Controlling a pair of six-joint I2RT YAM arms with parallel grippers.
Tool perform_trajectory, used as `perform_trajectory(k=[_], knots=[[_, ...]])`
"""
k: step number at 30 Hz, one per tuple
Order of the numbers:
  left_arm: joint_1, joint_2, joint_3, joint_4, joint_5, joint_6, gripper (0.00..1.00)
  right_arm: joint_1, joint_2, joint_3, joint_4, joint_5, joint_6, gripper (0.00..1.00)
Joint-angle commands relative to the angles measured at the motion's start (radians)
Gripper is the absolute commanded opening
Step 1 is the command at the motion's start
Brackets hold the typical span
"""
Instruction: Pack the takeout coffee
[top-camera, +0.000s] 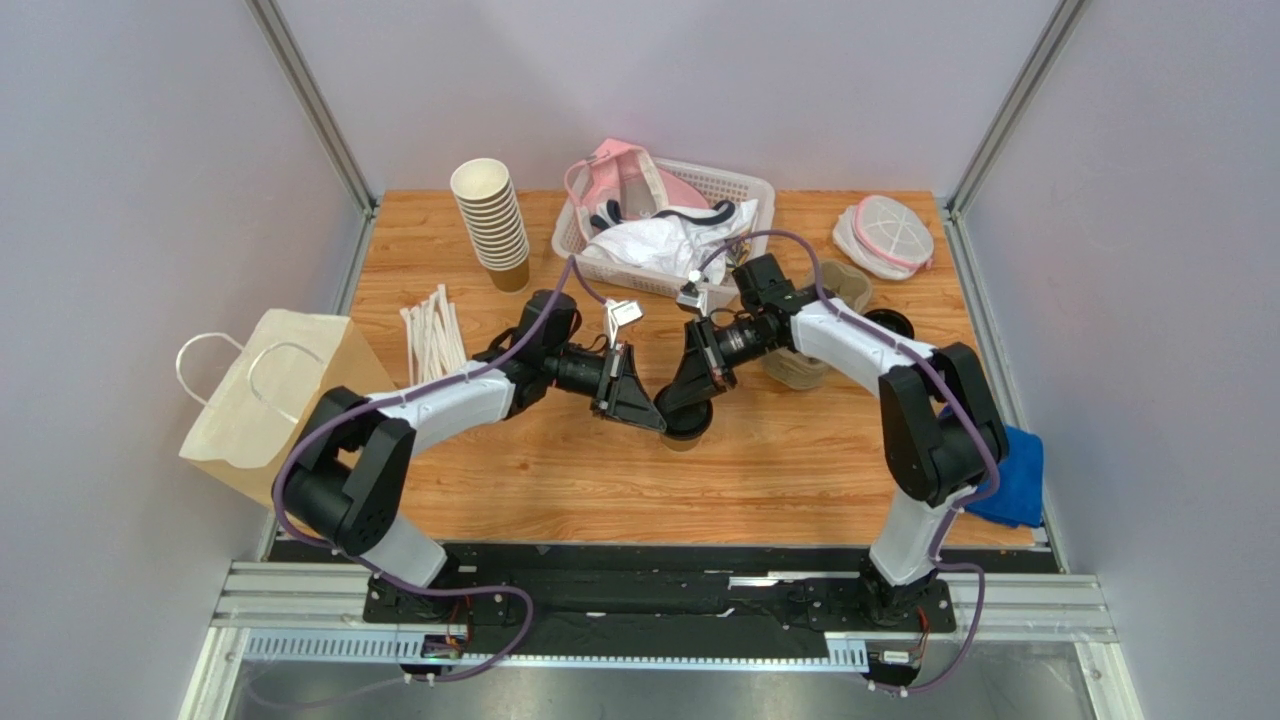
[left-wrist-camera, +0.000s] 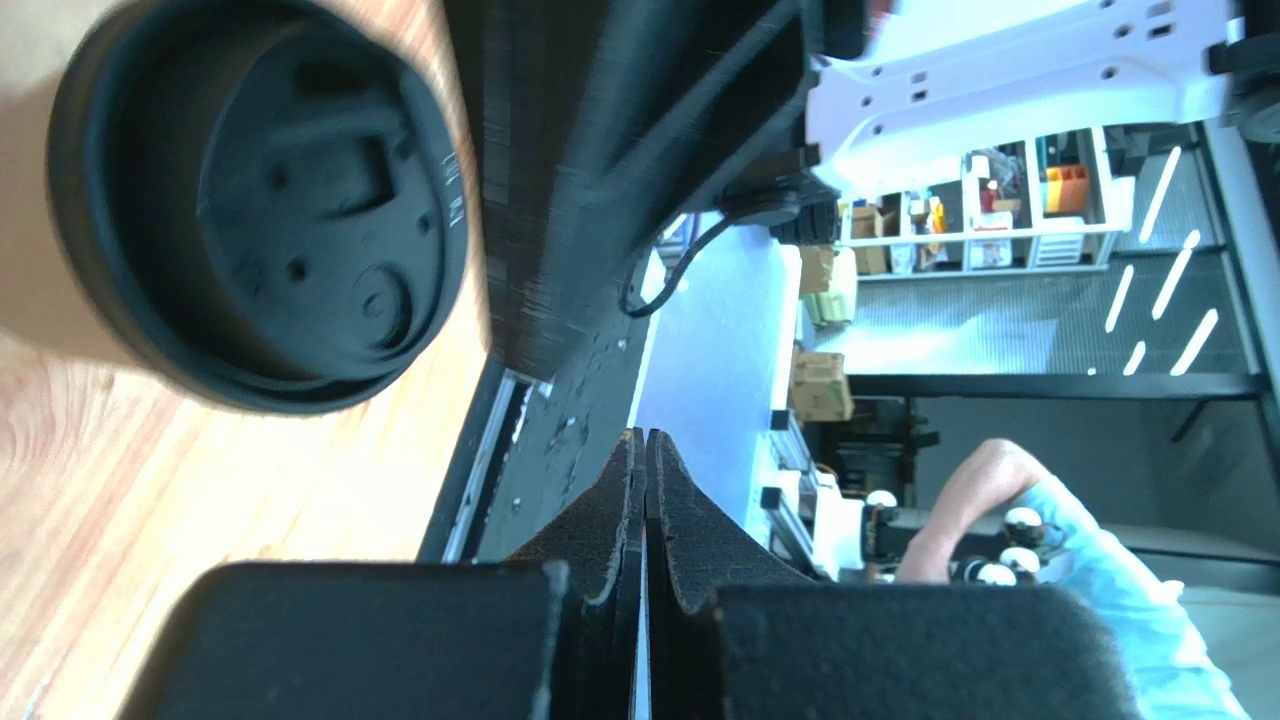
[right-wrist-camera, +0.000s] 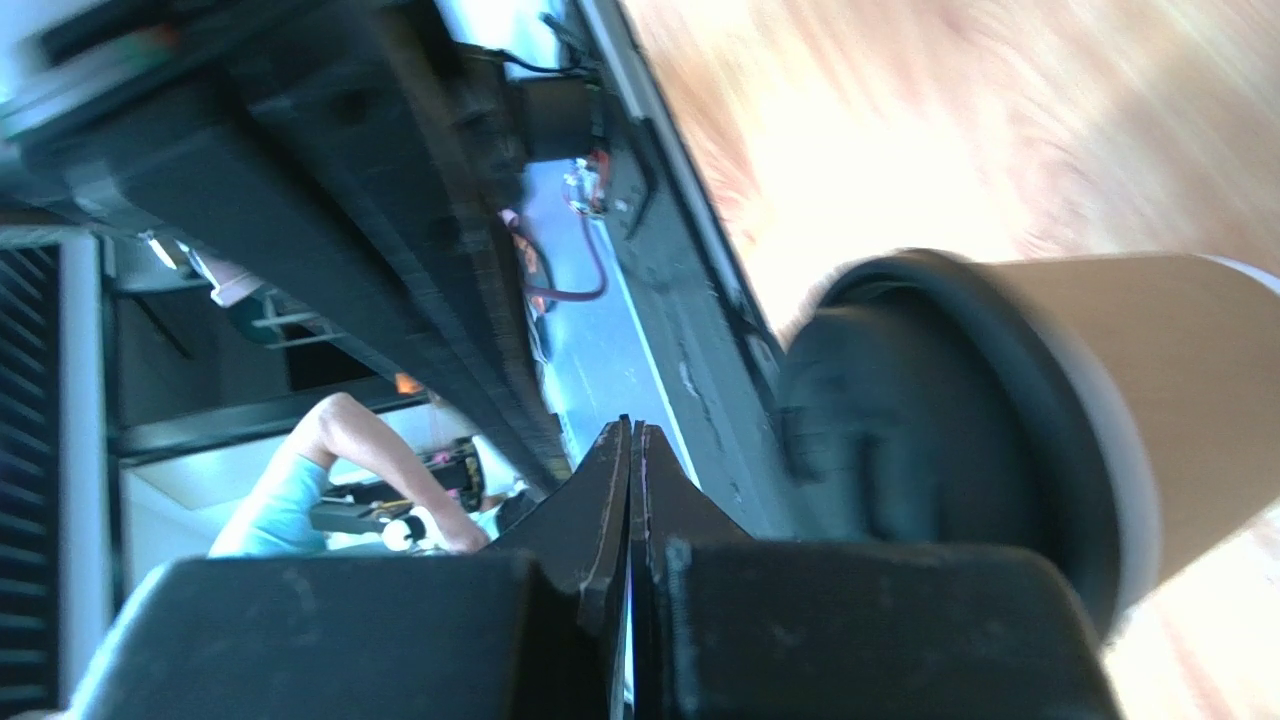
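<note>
The takeout coffee (top-camera: 688, 437), a brown paper cup under a black lid, stands at the middle of the table. Both grippers hover right over it, tips nearly meeting. My left gripper (top-camera: 643, 408) comes in from the left and is shut with nothing in it. My right gripper (top-camera: 684, 402) comes in from the right and is also shut and empty. In the left wrist view the lid (left-wrist-camera: 256, 195) shows from above, upper left of the shut gripper (left-wrist-camera: 646, 443). In the right wrist view the cup (right-wrist-camera: 1022, 405) lies to the right of the shut gripper (right-wrist-camera: 628, 432).
A paper bag (top-camera: 278, 398) with handles lies at the left edge. White sticks (top-camera: 433, 333) and a stack of lidless cups (top-camera: 493, 222) are behind it. A white basket (top-camera: 661, 225) sits at the back. White lids (top-camera: 884, 236), a loose black lid (top-camera: 890, 320) and a blue cloth (top-camera: 1022, 473) are on the right.
</note>
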Motion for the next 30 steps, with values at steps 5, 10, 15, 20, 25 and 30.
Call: perform_trajectory(k=[5, 10, 15, 20, 25, 30], knots=[[-0.004, 0.066, 0.129, 0.010, -0.033, 0.009, 0.00, -0.030, -0.115, -0.001, -0.060, 0.013, -0.045, 0.00], [-0.005, 0.130, 0.164, 0.068, -0.046, -0.031, 0.00, -0.073, -0.040, -0.022, -0.080, 0.001, -0.113, 0.00], [-0.008, 0.190, 0.186, 0.057, -0.089, -0.022, 0.00, -0.081, 0.017, -0.022, -0.091, -0.007, -0.153, 0.00], [-0.007, 0.273, 0.219, -0.055, -0.134, 0.022, 0.00, -0.084, 0.076, -0.036, -0.097, 0.013, -0.177, 0.00], [-0.007, 0.314, 0.219, -0.119, -0.161, 0.048, 0.00, -0.089, 0.124, -0.064, -0.099, 0.032, -0.214, 0.00], [-0.007, 0.319, 0.219, -0.171, -0.189, 0.084, 0.00, -0.092, 0.158, -0.101, -0.083, 0.053, -0.243, 0.00]])
